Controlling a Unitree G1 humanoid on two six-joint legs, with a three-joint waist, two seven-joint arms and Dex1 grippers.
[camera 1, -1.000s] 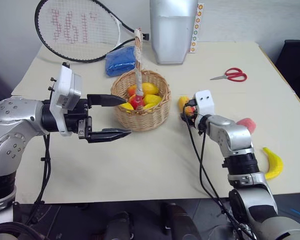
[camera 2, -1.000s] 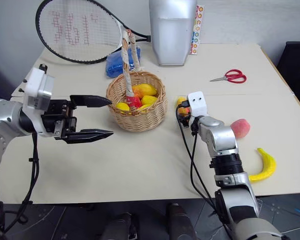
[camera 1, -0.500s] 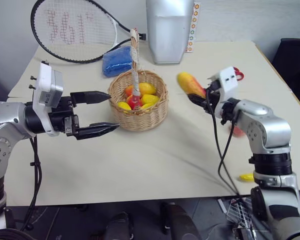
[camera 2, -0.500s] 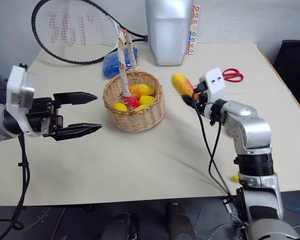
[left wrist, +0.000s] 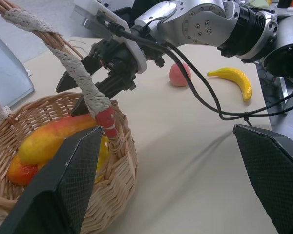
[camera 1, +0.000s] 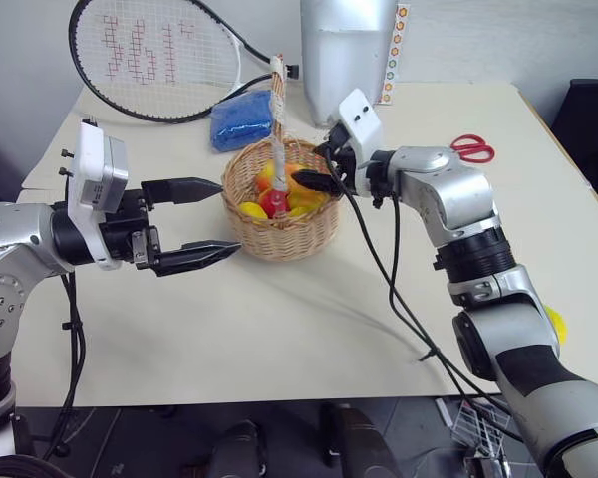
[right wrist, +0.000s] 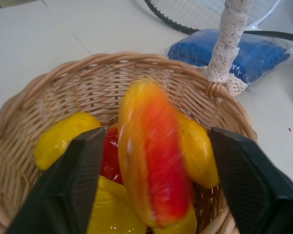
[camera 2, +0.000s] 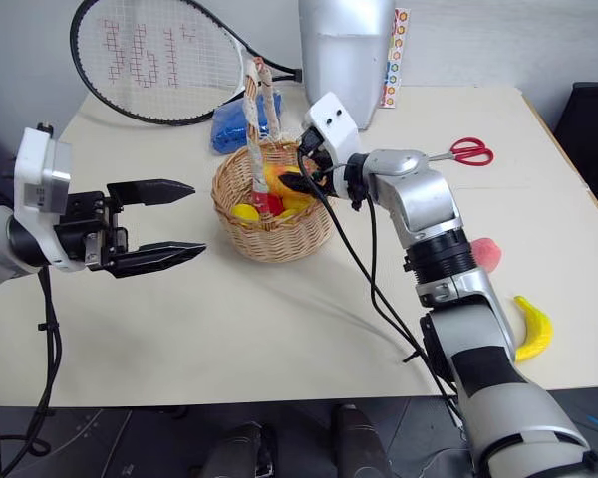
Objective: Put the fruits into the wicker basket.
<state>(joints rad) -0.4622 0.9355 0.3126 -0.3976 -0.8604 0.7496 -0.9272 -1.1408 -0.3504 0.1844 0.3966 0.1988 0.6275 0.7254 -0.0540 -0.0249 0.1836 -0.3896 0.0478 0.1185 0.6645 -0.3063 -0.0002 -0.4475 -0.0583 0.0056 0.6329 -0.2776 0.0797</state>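
The tan wicker basket [camera 1: 279, 235] with its cord-wrapped handle stands mid-table and holds several yellow and red fruits. My right gripper [camera 1: 315, 179] reaches over the basket's right rim, fingers spread wide. The red-to-yellow mango [right wrist: 151, 165] shows blurred between them, clear of both fingers, over the fruit in the basket. My left gripper [camera 1: 227, 216] stands open just left of the basket, level and holding nothing. A pink peach [camera 2: 483, 254] and a yellow banana [camera 2: 530, 329] lie on the table near its right edge, behind my right arm.
A tennis racket [camera 1: 149, 55] and a blue cloth bundle [camera 1: 241, 118] lie behind the basket. A silver container [camera 1: 349, 55] stands at the back, and red scissors [camera 1: 468, 149] lie at the back right. My right arm's cable hangs across the table in front of the basket.
My right gripper rose from the table, carried the mango left to above the basket and opened; the mango is now loose. My left gripper has kept its place.
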